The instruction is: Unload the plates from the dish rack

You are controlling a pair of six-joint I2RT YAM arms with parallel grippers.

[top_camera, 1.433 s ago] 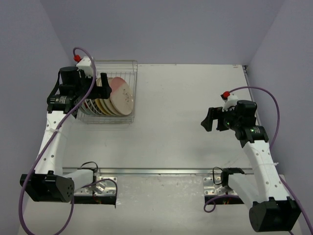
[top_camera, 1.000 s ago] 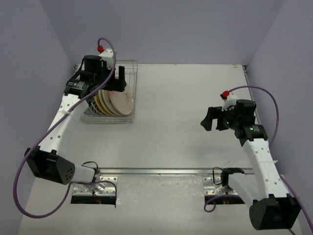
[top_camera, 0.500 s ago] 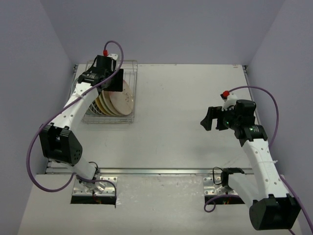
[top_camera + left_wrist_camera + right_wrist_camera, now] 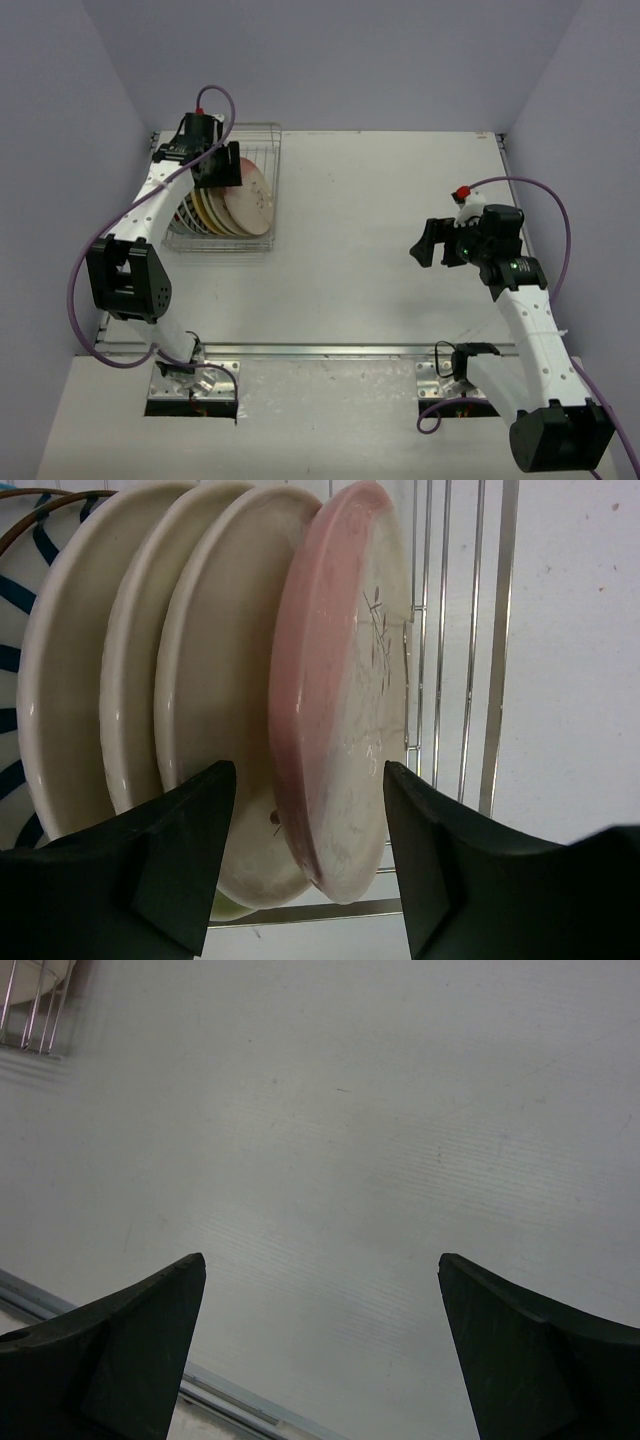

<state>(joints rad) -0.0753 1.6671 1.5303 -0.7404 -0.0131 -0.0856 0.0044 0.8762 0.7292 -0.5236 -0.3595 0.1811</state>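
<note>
Plates [image 4: 228, 208] are what our left hand [image 4: 308, 772] is at. It straddles the rim of the rightmost one, the pink plate [image 4: 340, 680], with a finger on either side, but we cannot tell whether they pinch it. Every plate stands on edge in the rack [image 4: 255, 127] at the far left. None lies on the desk [image 4: 380, 190], so we judge nothing unloaded yet. Our right hand [image 4: 320, 1258] hovers spread wide and empty, well apart from the rack.
</note>
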